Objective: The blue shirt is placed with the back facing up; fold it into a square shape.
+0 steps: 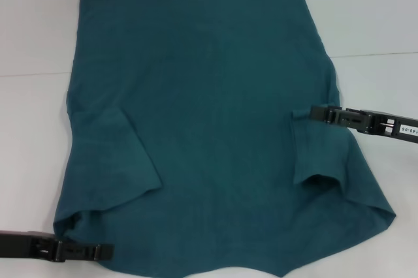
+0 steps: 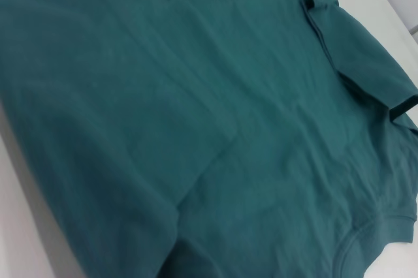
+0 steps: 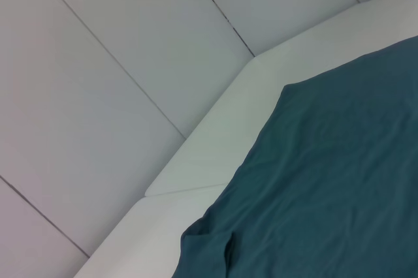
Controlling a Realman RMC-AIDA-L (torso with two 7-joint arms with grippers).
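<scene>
The blue shirt (image 1: pixel 209 95) lies spread flat on the white table, plain side up, its hem at the far end and both short sleeves folded inward. My right gripper (image 1: pixel 312 113) reaches in from the right and is open above the top of the folded right sleeve (image 1: pixel 319 160). The left wrist view shows that sleeve from across the shirt (image 2: pixel 163 95). My left gripper (image 1: pixel 108 250) lies low at the shirt's near left corner, its tip over the cloth's edge. The right wrist view shows the shirt's (image 3: pixel 339 180) far part.
The white table (image 1: pixel 32 30) shows bare on both sides of the shirt and beyond its hem. A seam line (image 1: pixel 379 54) crosses the tabletop. Grey wall panels (image 3: pixel 98 62) rise behind the table's far edge. The collar (image 2: pixel 366 232) lies near the front edge.
</scene>
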